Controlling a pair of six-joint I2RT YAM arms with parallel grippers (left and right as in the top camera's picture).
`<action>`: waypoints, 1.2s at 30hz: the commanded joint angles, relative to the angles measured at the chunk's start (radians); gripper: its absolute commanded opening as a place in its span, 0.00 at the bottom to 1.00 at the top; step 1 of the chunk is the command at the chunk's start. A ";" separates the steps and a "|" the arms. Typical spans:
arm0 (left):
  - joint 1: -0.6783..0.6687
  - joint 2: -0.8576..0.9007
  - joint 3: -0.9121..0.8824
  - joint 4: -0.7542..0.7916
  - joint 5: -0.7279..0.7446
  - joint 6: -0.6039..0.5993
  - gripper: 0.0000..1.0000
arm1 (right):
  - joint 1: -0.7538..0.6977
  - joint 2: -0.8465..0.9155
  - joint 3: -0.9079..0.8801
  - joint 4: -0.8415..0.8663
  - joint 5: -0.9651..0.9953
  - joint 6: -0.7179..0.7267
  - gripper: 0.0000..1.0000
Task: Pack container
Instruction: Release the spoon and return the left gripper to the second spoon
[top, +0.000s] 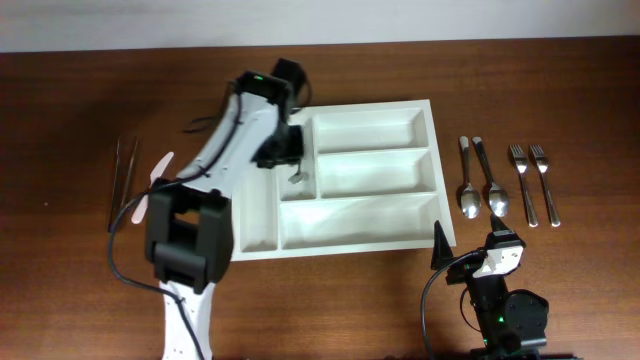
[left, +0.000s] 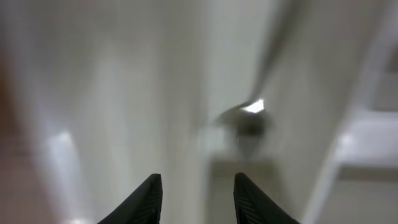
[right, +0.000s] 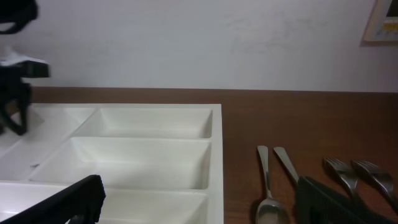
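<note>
Overhead view — container (top: 370, 149): white compartmented tray, laid flat on the tabletop (top: 60, 120) directly beneath the left gripper (top: 283, 150), fingers (left: 149, 199) held apart. Judged light, stiff, smooth-walled — best taken by a rim or divider. Right gripper (right: 199, 183) likewise spread, tray ahead of it.

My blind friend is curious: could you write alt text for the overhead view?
A robot arm reaches over the left end of a white tray on a brown table, its claw above a narrow compartment. Two spoons and two forks lie right of the tray; a second arm rests at the bottom right.
</note>
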 joint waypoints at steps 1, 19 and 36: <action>0.095 -0.146 0.031 -0.050 -0.170 0.109 0.40 | 0.005 -0.007 -0.005 -0.006 0.008 0.009 0.99; 0.419 -0.224 -0.068 -0.011 -0.151 0.559 0.41 | 0.005 -0.007 -0.005 -0.006 0.008 0.009 0.99; 0.498 -0.224 -0.454 0.277 -0.071 0.659 0.41 | 0.005 -0.007 -0.005 -0.006 0.008 0.009 0.98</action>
